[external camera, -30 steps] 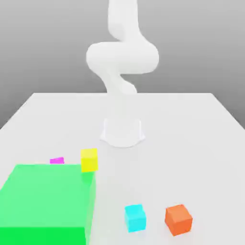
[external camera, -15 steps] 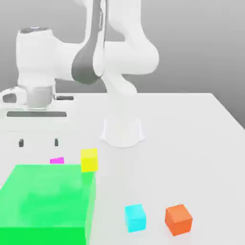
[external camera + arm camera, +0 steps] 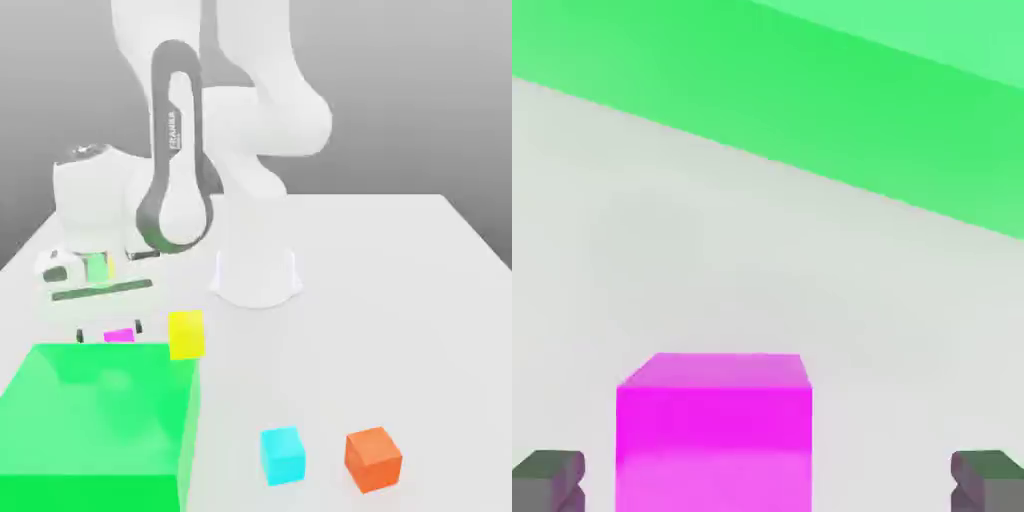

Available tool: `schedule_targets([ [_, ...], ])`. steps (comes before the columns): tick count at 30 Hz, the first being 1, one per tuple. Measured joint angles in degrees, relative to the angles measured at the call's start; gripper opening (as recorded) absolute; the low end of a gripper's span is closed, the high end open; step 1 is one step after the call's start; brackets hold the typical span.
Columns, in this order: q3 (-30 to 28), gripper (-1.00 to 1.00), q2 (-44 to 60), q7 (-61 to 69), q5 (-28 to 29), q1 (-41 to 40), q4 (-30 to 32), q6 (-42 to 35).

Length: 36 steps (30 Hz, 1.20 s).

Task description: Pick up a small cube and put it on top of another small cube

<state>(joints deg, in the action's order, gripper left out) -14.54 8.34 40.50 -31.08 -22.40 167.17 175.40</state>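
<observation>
claw (spread) astride magenta cube

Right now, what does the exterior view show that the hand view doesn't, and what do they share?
The exterior view alone shows the white arm, the yellow cube on the green block, and the cyan cube and orange cube nearer the camera. The hand view alone shows the magenta cube up close and both dark fingers spread apart, one on each side of it, with gaps between. Both views share the magenta cube, the green block next to it, and the white table.
</observation>
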Motion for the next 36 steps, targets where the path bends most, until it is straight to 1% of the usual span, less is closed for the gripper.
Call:
schedule_targets([
  [3,7.77,0.0,2.76,4.24,-5.6,-6.38,-0.85,2.14],
  [5,12.61,0.0,4.55,5.71,-7.6,-10.66,-1.17,3.81],
  [7,16.89,0.0,6.32,6.24,-8.42,-14.61,-1.28,5.54],
  [8,18.16,-1.0,6.91,6.53,-8.86,-15.73,-1.33,6.1],
  [14,18.8,-1.0,7.19,6.65,-9.05,-16.3,-1.35,6.25],
  [17,15.47,-1.0,5.52,5.63,-7.53,-13.49,-1.19,4.73],
  [20,9.59,-1.0,2.89,2.87,-3.77,-8.64,-0.67,2.48],
  [23,3.07,-1.0,0.08,-1.71,2.36,-3.69,0.19,0.39],
  [26,-3.03,-1.0,-2.88,-8.03,10.93,0.2,1.26,-1.47],
  [28,-5.92,-1.0,-4.94,-13.13,17.91,1.11,1.99,-2.7],
  [30,-7.39,-1.0,-6.99,-18.01,24.63,0.48,2.65,-3.98],
  [32,-7.41,-1.0,-8.97,-22.08,30.2,-1.14,3.26,-5.31],
  [36,-6.05,-1.0,-12.74,-27.55,37.64,-3.79,4.46,-8.03],
])
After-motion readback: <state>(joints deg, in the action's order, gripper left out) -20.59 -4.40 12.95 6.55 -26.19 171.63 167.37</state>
